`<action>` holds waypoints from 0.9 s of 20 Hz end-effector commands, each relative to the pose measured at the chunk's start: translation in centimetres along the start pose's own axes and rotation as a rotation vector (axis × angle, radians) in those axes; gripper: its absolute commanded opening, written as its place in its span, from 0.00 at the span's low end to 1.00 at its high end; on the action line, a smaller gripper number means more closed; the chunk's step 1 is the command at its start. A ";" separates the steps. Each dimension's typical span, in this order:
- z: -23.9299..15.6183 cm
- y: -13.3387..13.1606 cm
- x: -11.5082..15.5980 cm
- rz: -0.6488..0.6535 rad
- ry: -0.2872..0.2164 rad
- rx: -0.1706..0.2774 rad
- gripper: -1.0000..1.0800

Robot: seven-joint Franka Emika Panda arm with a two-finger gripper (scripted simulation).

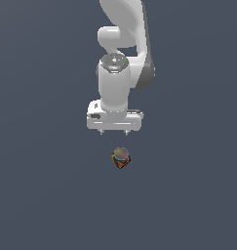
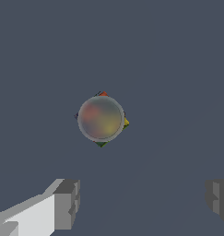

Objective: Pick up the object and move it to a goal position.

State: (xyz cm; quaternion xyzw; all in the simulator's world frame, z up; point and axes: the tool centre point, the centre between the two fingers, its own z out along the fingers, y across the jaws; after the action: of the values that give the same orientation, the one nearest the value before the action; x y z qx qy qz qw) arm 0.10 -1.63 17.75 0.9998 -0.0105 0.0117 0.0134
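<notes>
While the white arm (image 1: 121,58) reaches down from the top of the exterior view, its end effector (image 1: 114,133) hangs apart from the object (image 1: 121,157), which sits alone on the dark grey worktop (image 1: 42,195) just below the fingertips in that view. The jaws stand wide apart and hold nothing; in the wrist view the two grey fingers (image 2: 67,203) show at opposite sides with bare surface between them. The object (image 2: 101,119) appears there as a greyish-tan rounded top over a darker base, with red, yellow and green corners peeking out around its edge.
</notes>
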 end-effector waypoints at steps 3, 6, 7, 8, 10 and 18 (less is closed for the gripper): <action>0.0 0.0 0.0 -0.004 -0.002 -0.001 0.96; 0.2 -0.2 -0.3 -0.021 -0.011 -0.003 0.96; 0.3 -0.3 -0.4 -0.030 -0.015 -0.005 0.96; 0.4 -0.3 -0.6 -0.038 -0.020 -0.006 0.96; 0.5 -0.4 -0.8 -0.048 -0.026 -0.008 0.96; 0.6 -0.5 -0.7 -0.063 -0.028 -0.008 0.96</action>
State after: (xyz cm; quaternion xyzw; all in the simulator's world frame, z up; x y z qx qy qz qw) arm -0.66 -1.13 17.18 0.9997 0.0178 -0.0026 0.0176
